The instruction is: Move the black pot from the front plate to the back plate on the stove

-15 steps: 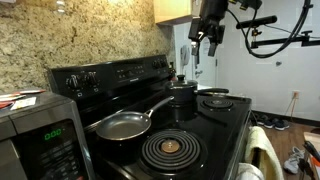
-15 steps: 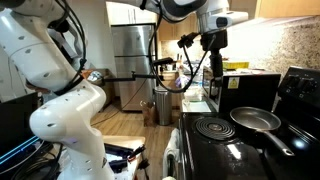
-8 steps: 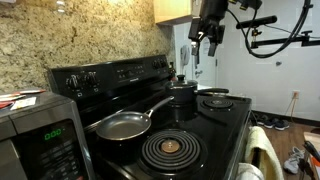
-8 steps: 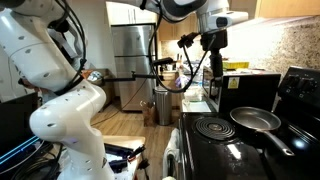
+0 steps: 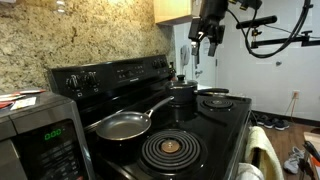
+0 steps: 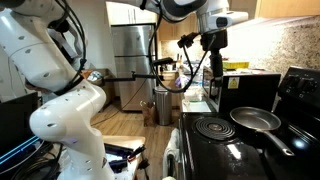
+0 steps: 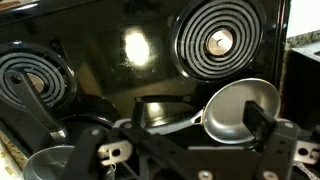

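The black pot (image 5: 182, 94), lid on, sits on a burner of the stove (image 5: 215, 125) close to the raised knob panel, past the frying pan. I cannot make it out clearly in the wrist view, and it does not show in the exterior view with the white arm. My gripper (image 5: 208, 36) hangs high above the stove's far end, well above the pot, and also shows in an exterior view (image 6: 213, 52). In the wrist view the gripper (image 7: 150, 118) is open and empty, its fingers wide apart over the stove top.
A grey frying pan (image 5: 120, 125) sits on the burner beside the pot; it also shows in the wrist view (image 7: 240, 108). Two coil burners (image 5: 170, 150) (image 5: 220, 100) are bare. A silver microwave (image 5: 35, 135) stands at the near left. A cabinet (image 5: 172, 10) hangs overhead.
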Controlling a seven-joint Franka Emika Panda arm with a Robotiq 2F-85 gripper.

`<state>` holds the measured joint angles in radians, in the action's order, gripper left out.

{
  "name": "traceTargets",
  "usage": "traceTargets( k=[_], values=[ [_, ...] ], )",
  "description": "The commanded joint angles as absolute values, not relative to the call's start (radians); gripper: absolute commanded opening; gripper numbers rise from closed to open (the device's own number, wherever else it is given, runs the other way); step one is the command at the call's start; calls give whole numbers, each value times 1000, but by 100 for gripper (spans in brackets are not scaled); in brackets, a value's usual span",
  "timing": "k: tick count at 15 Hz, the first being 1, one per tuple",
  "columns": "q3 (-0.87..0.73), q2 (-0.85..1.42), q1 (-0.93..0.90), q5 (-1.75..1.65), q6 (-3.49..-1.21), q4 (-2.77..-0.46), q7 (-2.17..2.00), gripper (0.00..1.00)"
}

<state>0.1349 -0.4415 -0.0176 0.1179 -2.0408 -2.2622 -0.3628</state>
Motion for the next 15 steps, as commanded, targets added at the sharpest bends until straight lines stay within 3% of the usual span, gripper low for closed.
traceTargets(
  k=[1, 15],
  values=[
    [133, -441, -20, 116, -2039, -2260, -364, 100],
    [32, -332, 64, 38, -2033, -2229, -340, 100]
  ],
)
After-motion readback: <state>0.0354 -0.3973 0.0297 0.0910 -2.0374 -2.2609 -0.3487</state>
